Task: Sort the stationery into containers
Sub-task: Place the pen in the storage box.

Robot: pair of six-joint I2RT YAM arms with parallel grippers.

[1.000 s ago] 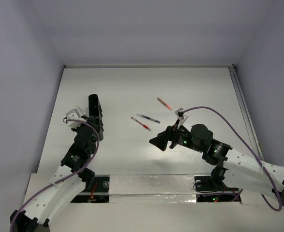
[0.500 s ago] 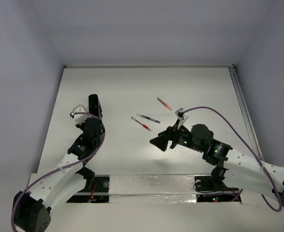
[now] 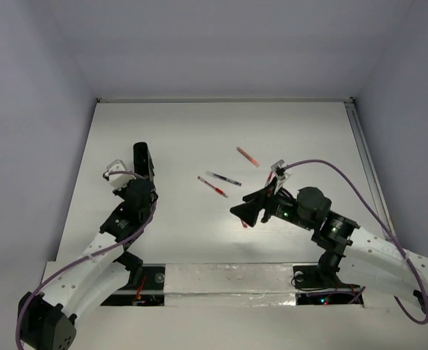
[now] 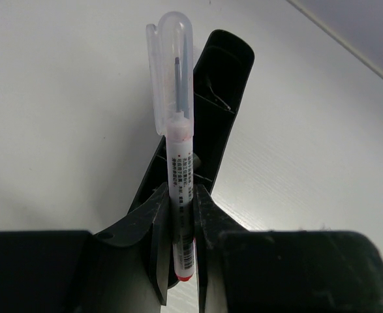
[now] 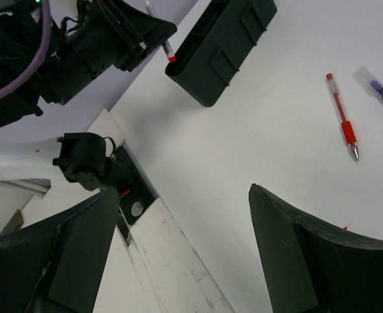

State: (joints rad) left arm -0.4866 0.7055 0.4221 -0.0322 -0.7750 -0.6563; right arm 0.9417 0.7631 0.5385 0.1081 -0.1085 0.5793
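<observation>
My left gripper (image 4: 181,195) is shut on a white pen (image 4: 178,130) with a clear cap and a red end. It holds the pen over the near end of the long black box (image 4: 222,78). In the top view the left gripper (image 3: 138,195) hides the box's near half, and the far end of the box (image 3: 141,156) shows. My right gripper (image 3: 244,211) is open and empty above the table's middle, and it also shows in its own wrist view (image 5: 184,190). A red pen (image 3: 212,187), a dark pen (image 3: 224,179) and a red-and-white pen (image 3: 247,156) lie loose beyond it.
Another red pen's end shows from under the right gripper. The right wrist view shows the box (image 5: 220,45), the red pen (image 5: 342,117) and the table's taped front edge (image 5: 171,261). A rail (image 3: 367,168) runs along the table's right side.
My left gripper has dipped and turned a little over the black box with the pen. My right gripper has shifted slightly right and stays open.
</observation>
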